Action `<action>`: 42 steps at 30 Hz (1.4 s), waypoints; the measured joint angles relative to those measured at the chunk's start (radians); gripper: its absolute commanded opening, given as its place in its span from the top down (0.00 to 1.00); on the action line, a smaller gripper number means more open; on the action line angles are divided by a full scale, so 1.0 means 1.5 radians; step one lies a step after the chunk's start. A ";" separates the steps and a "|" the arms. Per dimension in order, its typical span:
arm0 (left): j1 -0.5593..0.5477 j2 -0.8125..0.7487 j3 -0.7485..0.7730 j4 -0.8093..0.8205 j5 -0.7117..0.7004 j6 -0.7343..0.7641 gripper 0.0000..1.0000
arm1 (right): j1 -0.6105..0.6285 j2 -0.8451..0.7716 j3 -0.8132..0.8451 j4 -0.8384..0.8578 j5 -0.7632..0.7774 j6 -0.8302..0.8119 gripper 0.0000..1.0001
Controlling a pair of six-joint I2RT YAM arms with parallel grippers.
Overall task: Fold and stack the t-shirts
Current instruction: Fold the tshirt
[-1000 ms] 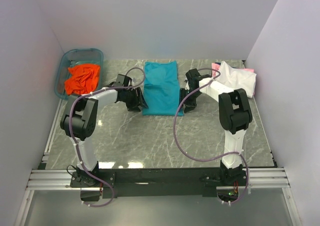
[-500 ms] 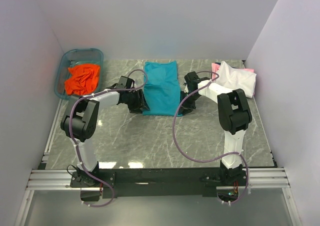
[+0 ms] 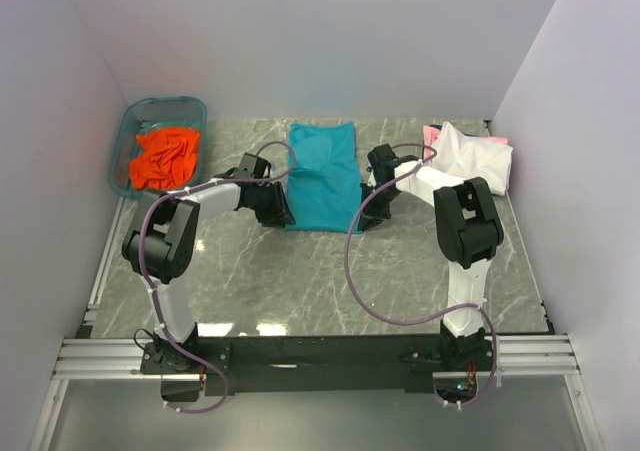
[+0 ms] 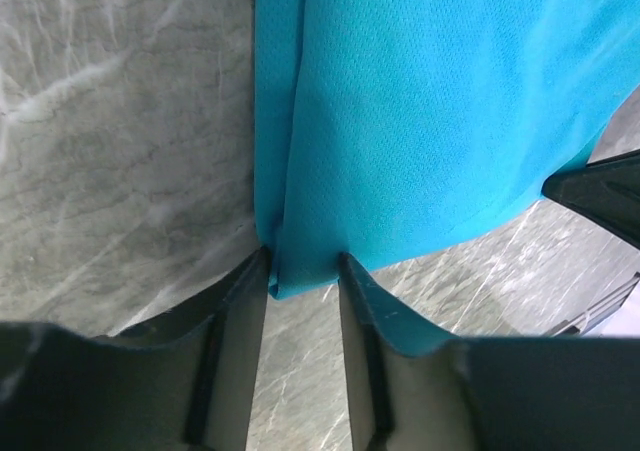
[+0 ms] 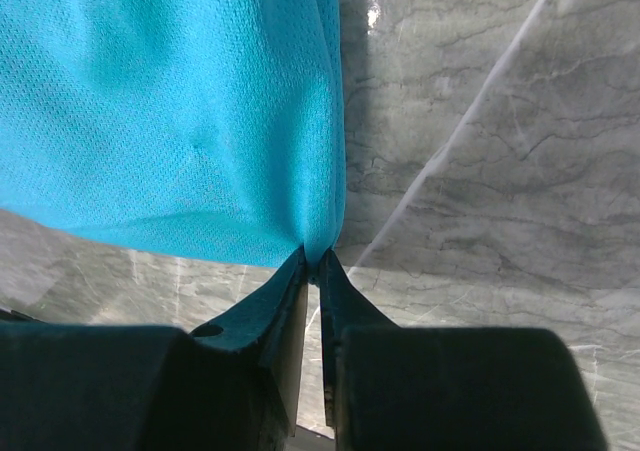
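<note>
Progress well along: teal t-shirt [image 3: 322, 176] mid-table [image 3: 300, 271], narrowed to a long strip, cross fold pending. Near right corner pinched in closed right tool [image 5: 312, 256]; near left corner between parted fingers of left tool [image 4: 303, 261]. Orange t-shirt [image 3: 165, 158] crumpled in tub [image 3: 122, 151]; white t-shirt [image 3: 472, 154] stacked on pink t-shirt [image 3: 432, 132], far right.

grey marble desk [image 3: 300, 281] has a teal t-shirt [image 3: 322, 176] laid mid-back, a blue tub [image 3: 130, 136] far left, white shirt [image 3: 470, 156] over pink shirt [image 3: 432, 133] far right
</note>
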 measured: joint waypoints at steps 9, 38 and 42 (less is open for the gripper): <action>-0.005 0.000 0.000 -0.016 -0.015 -0.004 0.77 | 0.000 0.000 0.000 -0.001 0.000 0.000 0.90; -0.029 -0.033 -0.034 -0.027 -0.094 -0.015 1.00 | 0.004 -0.008 0.000 -0.015 0.023 0.000 1.00; -0.039 -0.043 -0.036 -0.032 -0.098 -0.015 1.00 | 0.005 -0.014 0.000 -0.019 0.023 0.000 1.00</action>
